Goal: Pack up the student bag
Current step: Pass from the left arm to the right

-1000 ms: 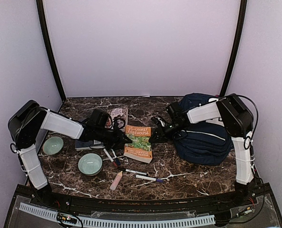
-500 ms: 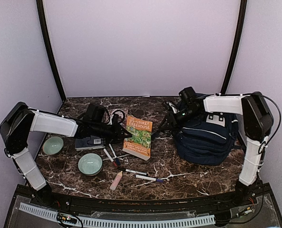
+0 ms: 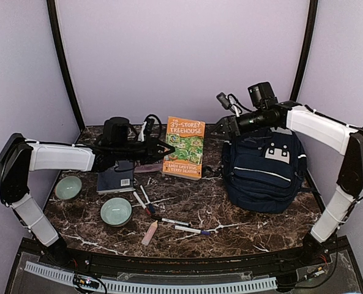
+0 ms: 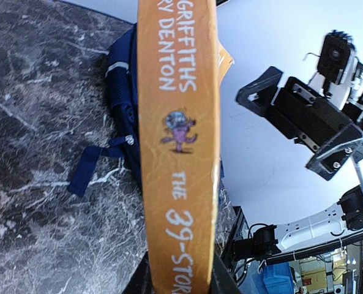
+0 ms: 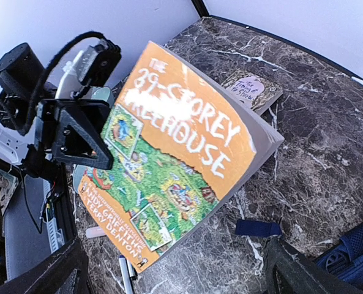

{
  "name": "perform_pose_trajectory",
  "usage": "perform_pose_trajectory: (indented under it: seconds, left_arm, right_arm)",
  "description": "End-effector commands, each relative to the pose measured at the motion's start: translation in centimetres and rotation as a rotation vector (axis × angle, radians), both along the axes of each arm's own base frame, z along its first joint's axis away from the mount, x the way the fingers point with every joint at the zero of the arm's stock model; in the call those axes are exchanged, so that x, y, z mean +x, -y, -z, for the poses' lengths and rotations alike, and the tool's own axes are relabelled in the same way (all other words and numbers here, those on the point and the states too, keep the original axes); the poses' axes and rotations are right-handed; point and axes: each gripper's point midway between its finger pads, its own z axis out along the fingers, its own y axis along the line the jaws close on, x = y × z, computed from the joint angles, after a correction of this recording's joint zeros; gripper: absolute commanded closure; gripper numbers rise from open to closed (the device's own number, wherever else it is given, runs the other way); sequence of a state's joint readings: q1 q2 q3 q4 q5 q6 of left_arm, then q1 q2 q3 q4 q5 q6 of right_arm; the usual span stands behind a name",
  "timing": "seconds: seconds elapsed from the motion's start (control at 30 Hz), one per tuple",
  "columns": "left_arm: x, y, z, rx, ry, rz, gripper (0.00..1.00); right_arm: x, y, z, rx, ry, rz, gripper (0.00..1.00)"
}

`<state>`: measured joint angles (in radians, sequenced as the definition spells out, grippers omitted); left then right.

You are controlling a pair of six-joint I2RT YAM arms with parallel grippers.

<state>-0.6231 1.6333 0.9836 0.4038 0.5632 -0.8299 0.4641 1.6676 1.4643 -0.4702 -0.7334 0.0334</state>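
The table (image 3: 230, 214) looks like polished dark marble with white veins, faintly glossy. The student bag (image 3: 261, 177) is matt woven navy cloth with webbing straps. The paperback (image 3: 184, 147) has a glossy orange card cover. The nearer bowl (image 3: 116, 211) looks smooth and glazed.

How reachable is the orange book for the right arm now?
Probably yes: left fingers hold the orange book upright in the air; the open right fingers face its cover, nothing between.
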Motion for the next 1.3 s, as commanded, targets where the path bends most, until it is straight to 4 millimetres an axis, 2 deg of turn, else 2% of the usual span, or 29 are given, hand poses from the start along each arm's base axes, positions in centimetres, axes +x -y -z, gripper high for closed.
perform_pose_trajectory:
  seconds: [0.0, 0.1, 0.2, 0.33, 0.4, 0.47, 0.63, 0.9, 1.1, 1.27]
  left_arm:
    - [-0.8, 1.1, -9.6, -0.227, 0.294, 0.076, 1.00]
    - [-1.6, 1.2, -10.6, -0.284, 0.326, 0.109, 1.00]
    - [-2.5, 1.7, -11.5, -0.350, 0.343, 0.169, 1.00]
    - [-3.7, 1.9, -11.7, -0.422, 0.346, 0.242, 1.00]
    - [-3.9, 1.9, -11.5, -0.436, 0.345, 0.254, 1.00]
    - [-3.8, 2.1, -11.1, -0.439, 0.336, 0.262, 1.00]
    - [-3.4, 2.4, -10.1, -0.453, 0.307, 0.262, 1.00]
    - [-2.4, 2.7, -8.6, -0.441, 0.270, 0.232, 1.00]
    - [-1.4, 2.2, -7.4, -0.403, 0.243, 0.177, 1.00]
    - [-0.5, 2.0, -6.9, -0.389, 0.227, 0.129, 1.00]
  right_arm:
    - [1.8, -0.7, 0.7, 0.002, -0.001, 0.049, 0.00]
    - [2.1, -1.5, 1.8, 0.012, -0.043, 0.020, 0.00]
    - [1.5, -2.4, 1.6, 0.077, -0.087, -0.028, 0.00]
    - [0.0, -3.3, 0.7, 0.171, -0.138, -0.128, 0.00]
    - [-1.3, -3.5, -0.4, 0.233, -0.155, -0.187, 0.03]
    - [-2.6, -3.5, -2.0, 0.310, -0.138, -0.249, 0.04]
    - [-4.3, -3.1, -3.8, 0.411, -0.151, -0.289, 0.12]
    - [-4.5, -3.1, -4.6, 0.435, -0.180, -0.291, 0.23]
    - [-4.8, -2.8, -5.1, 0.441, -0.186, -0.277, 0.20]
    - [-4.5, -2.8, -5.0, 0.435, -0.203, -0.241, 0.30]
